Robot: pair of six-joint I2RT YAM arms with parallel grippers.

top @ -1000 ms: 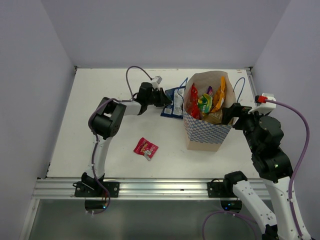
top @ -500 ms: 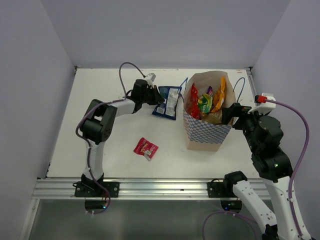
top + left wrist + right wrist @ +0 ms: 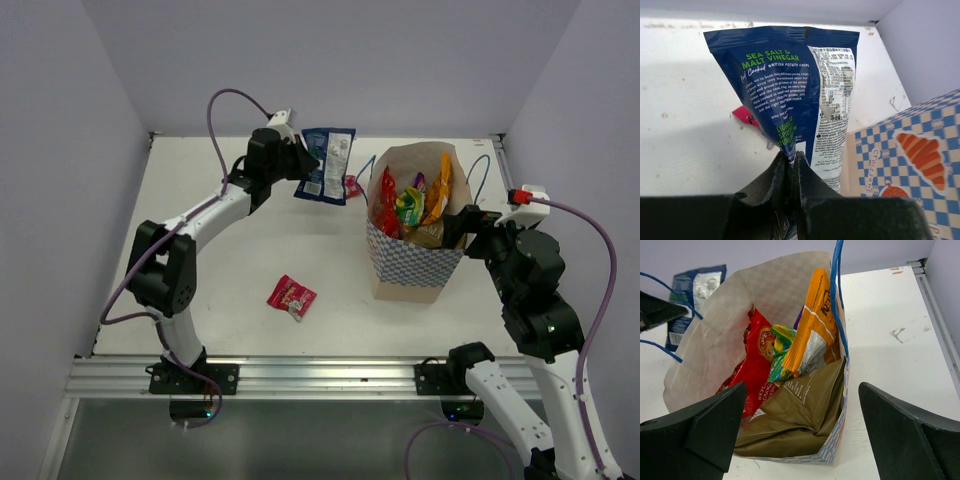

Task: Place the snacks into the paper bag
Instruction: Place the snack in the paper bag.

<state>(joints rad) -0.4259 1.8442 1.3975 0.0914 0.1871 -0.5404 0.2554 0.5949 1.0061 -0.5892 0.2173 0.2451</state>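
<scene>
The dark blue packet (image 3: pixel 785 90) reads "SEA SALT & MALT VINEGAR", then "Hand Cooked BRITISH POTATO CHIPS" (the print below is too fine to read). The paper bag's (image 3: pixel 866 150) side appears to read "Croissant".

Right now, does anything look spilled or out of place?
Nothing is spilled or torn; the paper bag stands upright. But a small red packet and a pink-red packet lie on the table outside it, and the blue salt-and-vinegar chip bag hangs from the left gripper, jaws shut on it.
</scene>
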